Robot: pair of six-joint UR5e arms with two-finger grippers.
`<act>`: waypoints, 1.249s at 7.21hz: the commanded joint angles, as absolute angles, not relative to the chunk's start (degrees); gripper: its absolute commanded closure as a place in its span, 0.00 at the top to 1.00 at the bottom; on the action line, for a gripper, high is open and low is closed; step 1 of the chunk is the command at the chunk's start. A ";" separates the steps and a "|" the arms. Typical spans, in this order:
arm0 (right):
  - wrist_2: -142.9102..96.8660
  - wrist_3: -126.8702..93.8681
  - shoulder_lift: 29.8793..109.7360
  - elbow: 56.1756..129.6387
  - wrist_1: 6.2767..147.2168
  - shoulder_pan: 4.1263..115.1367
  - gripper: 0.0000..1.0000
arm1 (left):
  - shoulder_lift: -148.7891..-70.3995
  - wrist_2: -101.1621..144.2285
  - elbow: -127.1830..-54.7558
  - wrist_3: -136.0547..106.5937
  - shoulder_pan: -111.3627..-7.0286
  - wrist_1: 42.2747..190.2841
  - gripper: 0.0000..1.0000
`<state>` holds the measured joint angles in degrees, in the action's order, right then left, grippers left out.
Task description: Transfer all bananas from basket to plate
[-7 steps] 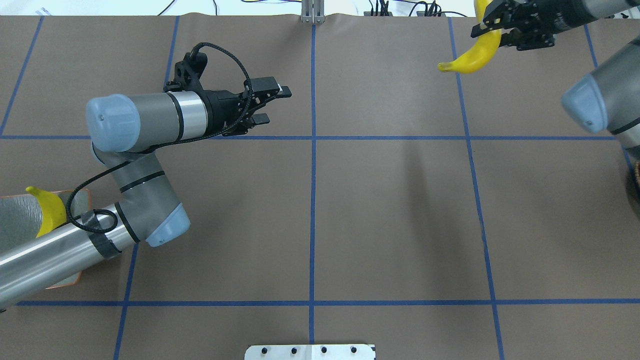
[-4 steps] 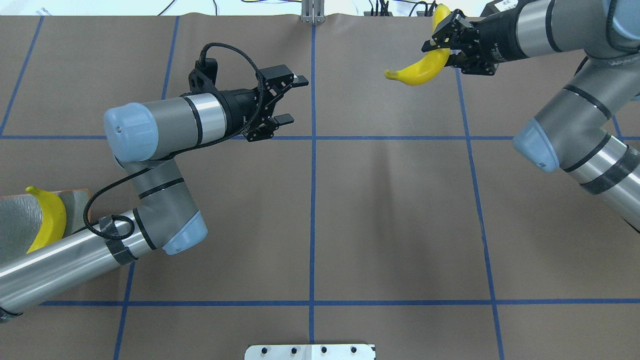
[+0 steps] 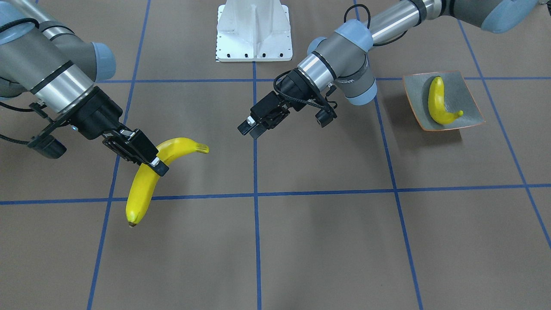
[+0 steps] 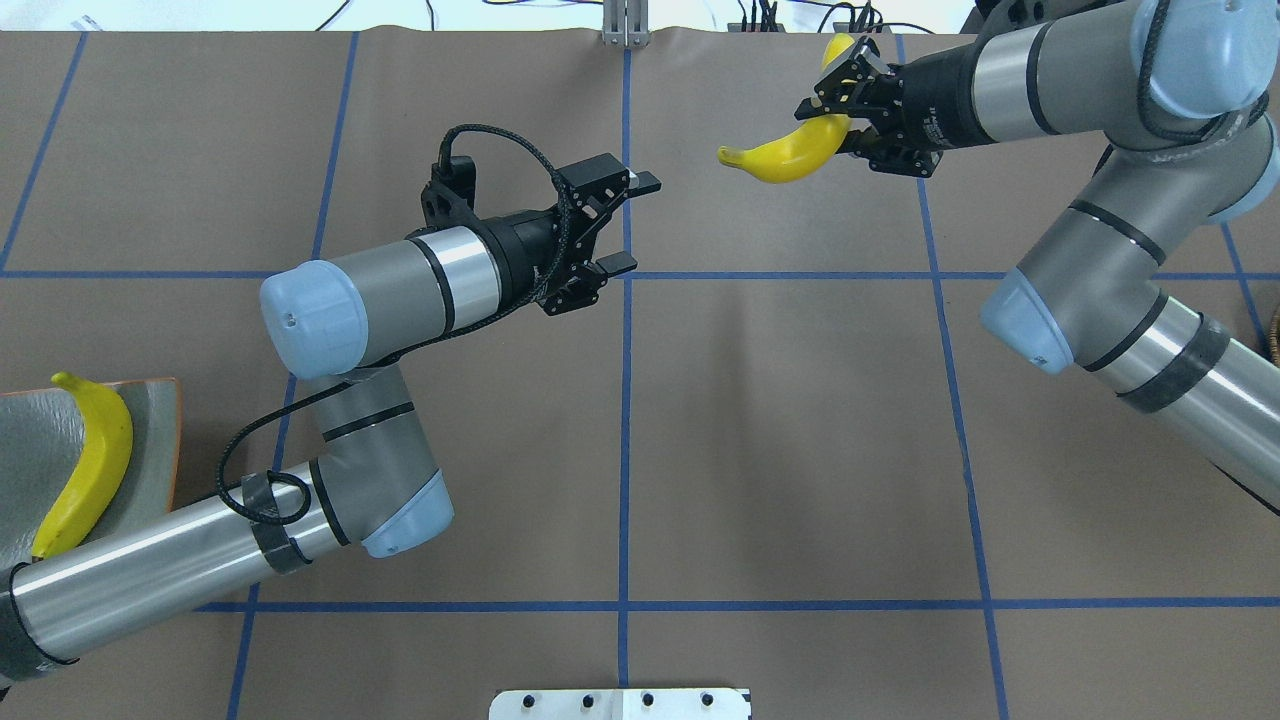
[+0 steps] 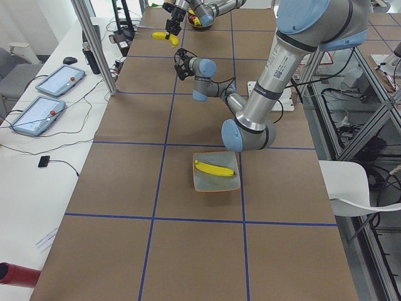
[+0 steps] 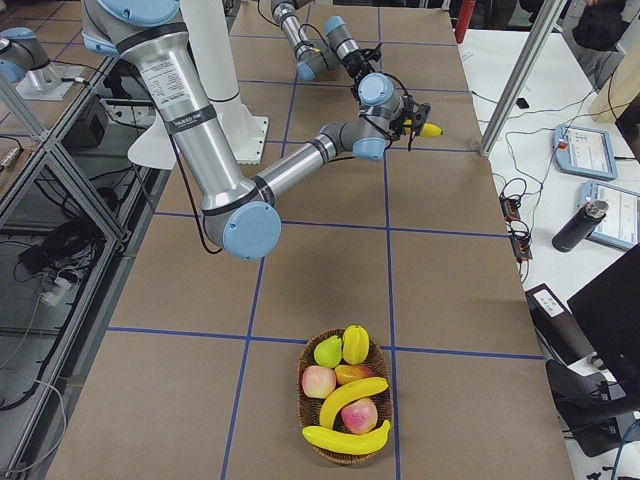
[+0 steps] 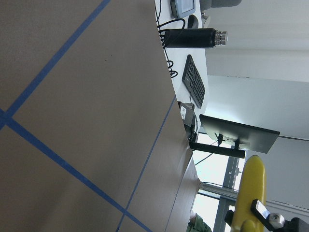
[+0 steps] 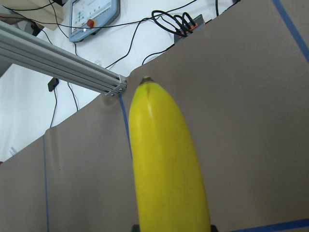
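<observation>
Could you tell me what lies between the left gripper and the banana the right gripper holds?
Nothing: the overhead view shows only bare brown table covering between the left gripper and the curved yellow banana.

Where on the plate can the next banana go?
The plate holds one banana on its side nearer the table's middle; the bare strip beside it, toward the table's end, is free. The table's middle squares are bare too. The basket is crowded with fruit.
</observation>
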<state>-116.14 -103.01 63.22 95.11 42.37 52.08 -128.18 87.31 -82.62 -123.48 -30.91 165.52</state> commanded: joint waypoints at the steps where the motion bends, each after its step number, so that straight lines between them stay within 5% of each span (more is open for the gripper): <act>1: -113.21 -105.55 62.40 95.27 42.54 48.35 0.00 | -129.46 85.70 -82.71 -124.45 -30.76 165.59 1.00; 9: -109.08 -108.81 61.35 96.33 42.63 44.74 0.00 | -130.69 81.47 -82.35 -124.63 -27.78 165.50 1.00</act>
<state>-109.73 -108.80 61.43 96.27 42.62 45.29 -130.64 81.49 -82.35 -124.63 -28.03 165.50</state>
